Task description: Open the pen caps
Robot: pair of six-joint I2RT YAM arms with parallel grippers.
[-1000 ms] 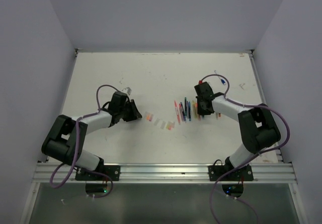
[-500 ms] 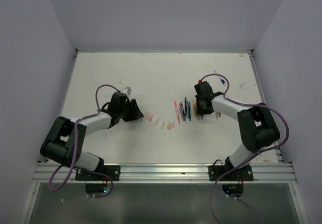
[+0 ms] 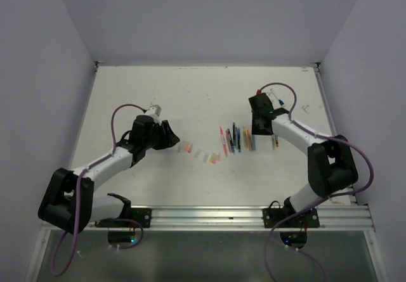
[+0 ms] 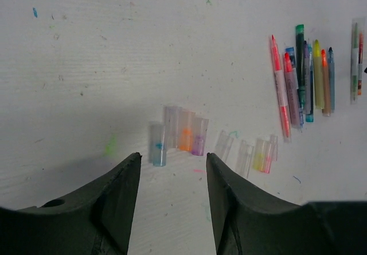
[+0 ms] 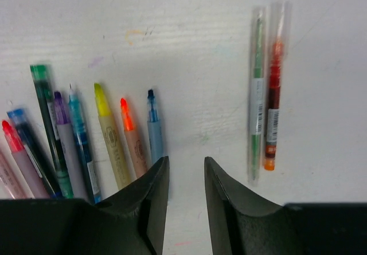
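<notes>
A row of small clear pen caps (image 4: 184, 131), tinted blue, orange, purple, yellow and pink, lies on the white table just ahead of my left gripper (image 4: 172, 157). That gripper is open, with only bare table between its fingers. From above, the caps (image 3: 200, 153) sit to the right of the left gripper (image 3: 172, 136). Several uncapped pens (image 5: 109, 132) lie side by side to the left of my right gripper (image 5: 185, 160), which is open and holds nothing. Two capped pens, green (image 5: 256, 94) and red (image 5: 273, 94), lie to its right. From above, the right gripper (image 3: 260, 128) hovers by the pen group (image 3: 235, 139).
The white table (image 3: 190, 92) is flecked with ink marks and closed in by pale walls on three sides. An aluminium rail (image 3: 209, 217) runs along the near edge by the arm bases. Purple cables loop over both arms.
Both grippers have opened wider. The left arm has stretched out and lifted slightly back from the caps. The right gripper has drawn back toward the far side, leaving the pens on the table.
</notes>
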